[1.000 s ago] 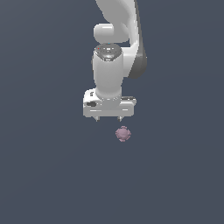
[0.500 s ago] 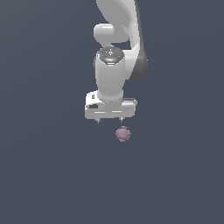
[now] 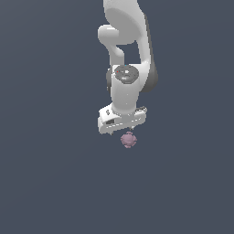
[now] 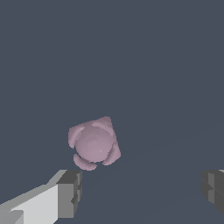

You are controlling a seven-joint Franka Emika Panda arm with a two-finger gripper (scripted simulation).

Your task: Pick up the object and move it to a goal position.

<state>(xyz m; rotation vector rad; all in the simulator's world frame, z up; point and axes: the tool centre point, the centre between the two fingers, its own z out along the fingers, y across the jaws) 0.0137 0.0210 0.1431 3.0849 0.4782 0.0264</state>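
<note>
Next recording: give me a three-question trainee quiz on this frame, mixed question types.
1. True or false: the white gripper is shut on the small dusty-pink knobbly lump.
2. In the wrist view, the lump lies: A) squarely midway between the two grey finger pads; B) ahead of the fingertips, nearer one pad; C) out of sight.
3. Fill in: in the exterior view the lump shows just ____ the gripper.

Key: 1 false, the jaws stand wide apart and clear of it. 2 B. 3 below.

Wide gap between the hand's (image 4: 140, 194) fingers, apparently unobstructed, the pink lump (image 4: 93, 143) just beyond it.
</note>
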